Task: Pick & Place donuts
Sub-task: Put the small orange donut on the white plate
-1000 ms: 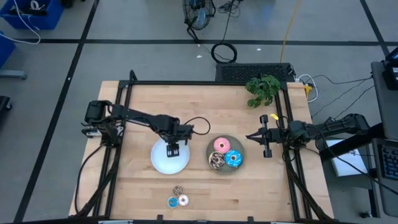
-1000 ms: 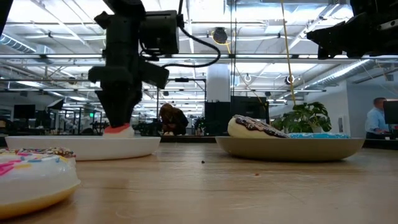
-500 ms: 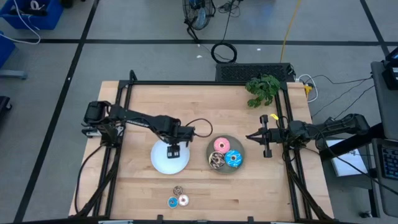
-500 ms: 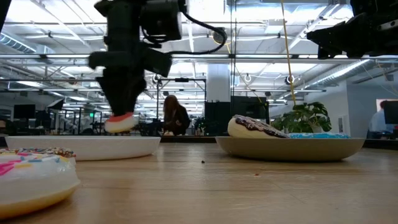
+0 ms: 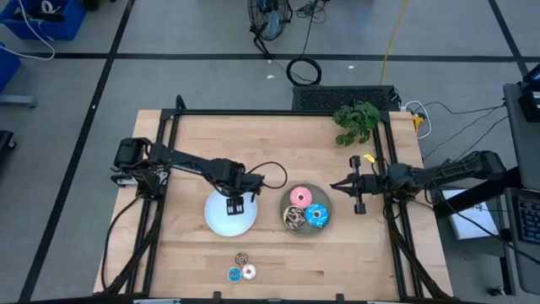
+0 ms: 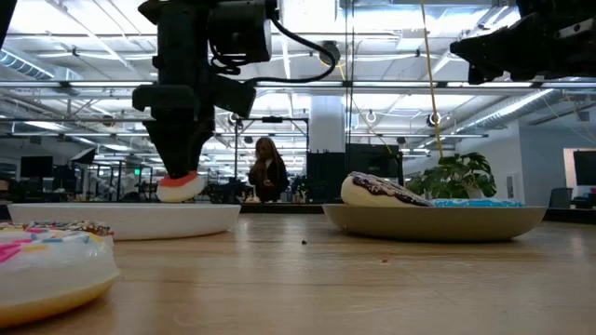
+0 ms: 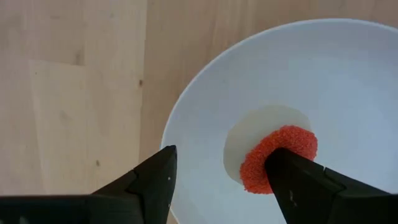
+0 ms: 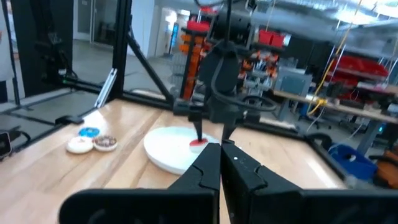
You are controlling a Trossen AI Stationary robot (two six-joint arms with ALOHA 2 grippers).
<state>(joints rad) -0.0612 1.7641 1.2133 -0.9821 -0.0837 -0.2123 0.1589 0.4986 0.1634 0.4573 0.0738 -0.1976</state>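
My left gripper (image 5: 234, 205) points down over the white plate (image 5: 218, 223), open. A small red donut (image 7: 277, 155) hangs tilted on one of its fingers; the other finger (image 7: 155, 180) stands well apart from it. In the low view this donut (image 6: 180, 186) shows slanted just above the plate's rim (image 6: 121, 219). The grey plate (image 5: 305, 228) holds a pink donut (image 5: 299, 198), a blue one (image 5: 317, 214) and a brown-sprinkled one (image 5: 294, 219). Three tinier donuts, brown (image 5: 242, 257), blue (image 5: 234, 274) and white (image 5: 249, 271), lie near the front edge. My right gripper (image 5: 337, 187) hovers shut, right of the grey plate. My left gripper touches the red donut only with the tip of one finger (image 7: 301, 183), stuck in its hole, coming from above. The donut is not pinched. It hangs tilted at that fingertip, pale side toward the gap; I cannot tell whether its lower edge touches the plate.
A green plant (image 5: 356, 121) stands at the far right corner. Black frame rails (image 5: 278, 113) run along the far and side edges. Bare wood lies between the two plates and the front edge. A person (image 6: 265, 172) shows far behind the table.
My left gripper has risen a little above the white plate. The red donut, which lay low in the plate, has come up with the finger and tipped to a slant.
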